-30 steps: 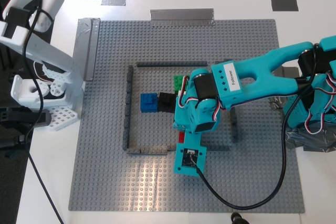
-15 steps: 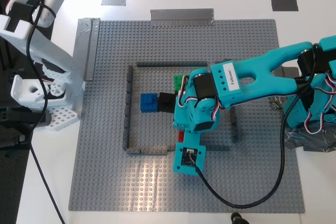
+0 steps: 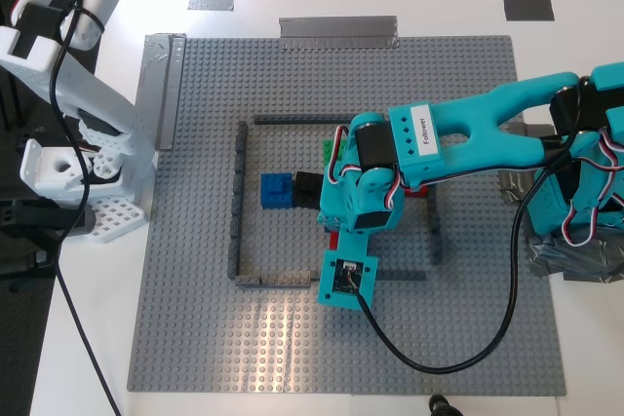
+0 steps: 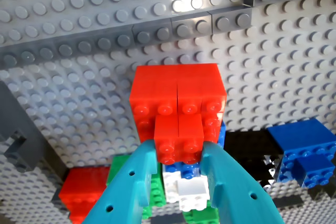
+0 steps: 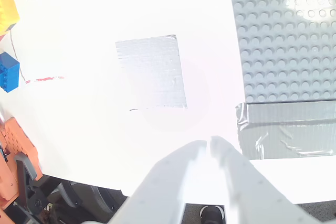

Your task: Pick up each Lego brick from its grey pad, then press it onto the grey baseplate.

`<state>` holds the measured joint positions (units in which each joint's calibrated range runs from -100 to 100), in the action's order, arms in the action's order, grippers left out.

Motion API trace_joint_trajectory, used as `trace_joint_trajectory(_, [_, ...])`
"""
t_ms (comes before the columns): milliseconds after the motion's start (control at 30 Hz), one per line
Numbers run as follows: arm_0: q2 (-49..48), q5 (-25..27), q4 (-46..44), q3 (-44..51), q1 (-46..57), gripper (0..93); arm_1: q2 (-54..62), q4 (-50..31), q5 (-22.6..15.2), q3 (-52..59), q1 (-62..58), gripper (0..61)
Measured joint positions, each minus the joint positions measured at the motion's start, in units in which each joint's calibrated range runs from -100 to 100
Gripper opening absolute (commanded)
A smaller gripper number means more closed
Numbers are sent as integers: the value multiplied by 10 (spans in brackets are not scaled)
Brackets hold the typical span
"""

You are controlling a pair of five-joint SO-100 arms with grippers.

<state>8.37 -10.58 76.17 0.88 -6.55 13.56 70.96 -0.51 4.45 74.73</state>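
Red brick (image 4: 178, 139) sits pinched between the teal jaws of my first gripper (image 4: 181, 163), its studs facing the wrist camera, pressed against a larger red block (image 4: 178, 95) just behind it. Beneath the jaws a white piece (image 4: 184, 187) and green brick (image 4: 152, 192) are half hidden, so I cannot tell how they stack. Beyond lies the grey baseplate (image 4: 79, 3) with its low dark outline (image 4: 157, 32).

In the exterior view my first arm covers the red brick almost wholly; only a green corner (image 3: 331, 151), a black brick (image 3: 308, 188) and a blue brick (image 3: 276, 190) show inside the outline.

My second gripper (image 5: 209, 148) hangs over the white table (image 5: 79, 103), jaws nearly touching with nothing between them, washed out by glare. Ahead is a grey pad (image 5: 152, 72), bare, and a tape strip (image 5: 286, 129) on the baseplate's edge.
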Motion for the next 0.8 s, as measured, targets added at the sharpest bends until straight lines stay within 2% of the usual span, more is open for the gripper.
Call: trace_joint_trajectory(800, [33, 0, 0, 0, 1, 0, 0, 12, -4, -4, -11, 1])
